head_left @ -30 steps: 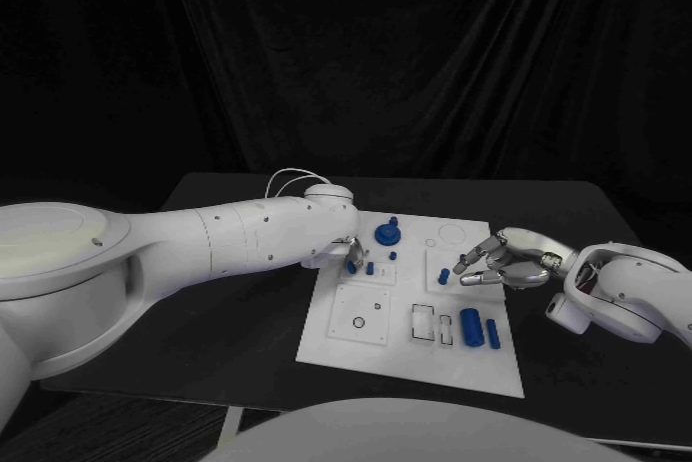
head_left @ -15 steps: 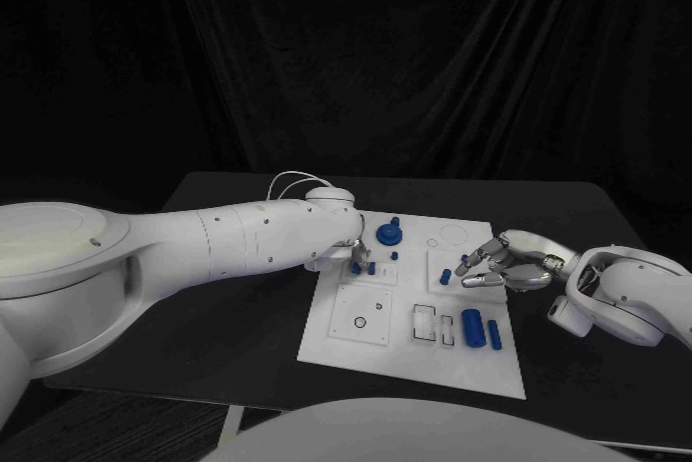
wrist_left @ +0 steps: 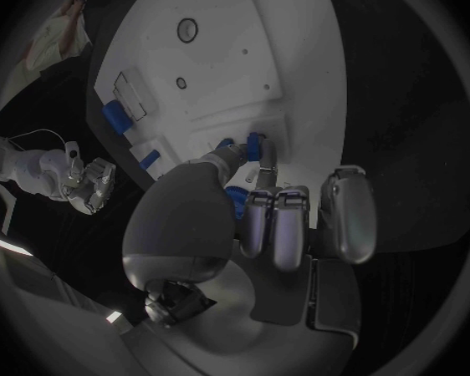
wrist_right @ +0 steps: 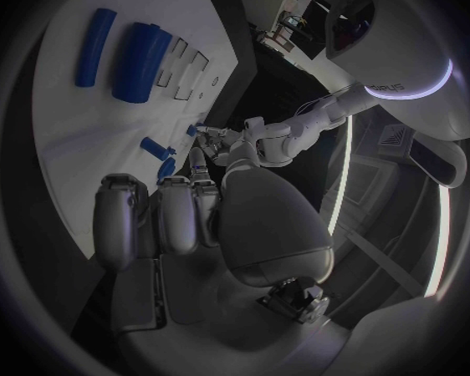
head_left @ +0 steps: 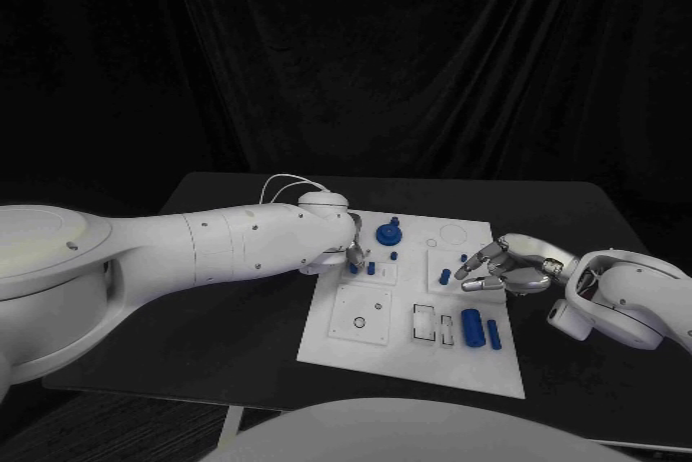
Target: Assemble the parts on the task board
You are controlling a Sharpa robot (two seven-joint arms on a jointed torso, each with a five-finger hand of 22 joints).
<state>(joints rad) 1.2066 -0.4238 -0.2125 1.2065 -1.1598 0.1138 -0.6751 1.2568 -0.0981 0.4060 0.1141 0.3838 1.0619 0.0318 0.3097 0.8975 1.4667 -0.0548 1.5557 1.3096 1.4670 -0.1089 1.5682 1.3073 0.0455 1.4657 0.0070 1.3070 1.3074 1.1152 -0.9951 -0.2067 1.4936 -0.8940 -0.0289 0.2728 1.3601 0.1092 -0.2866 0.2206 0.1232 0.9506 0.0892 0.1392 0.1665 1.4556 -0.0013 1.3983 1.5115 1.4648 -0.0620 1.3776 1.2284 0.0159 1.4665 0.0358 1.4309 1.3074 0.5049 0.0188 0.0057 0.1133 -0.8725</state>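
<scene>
At the task board's (head_left: 378, 342) far left corner, the left hand (head_left: 346, 254) is mostly hidden behind its own arm in the head view. The left wrist view shows its fingertips (wrist_left: 258, 149) closed around a small blue peg (wrist_left: 252, 142), down on the board, with the other fingers curled in. Just right of that peg on the board stands another small blue peg (head_left: 388, 232), and farther right a short blue peg (head_left: 444, 277) stands upright, its long axis vertical. The right hand (head_left: 500, 265) hovers at the board's right edge, fingers spread and empty, tips aimed toward that short peg well below them. It is the nearer hand for this peg. On the board's near right lie a thick blue cylinder (head_left: 470, 328) and a slim blue pin (head_left: 493, 333), lengthwise toward the robot.
</scene>
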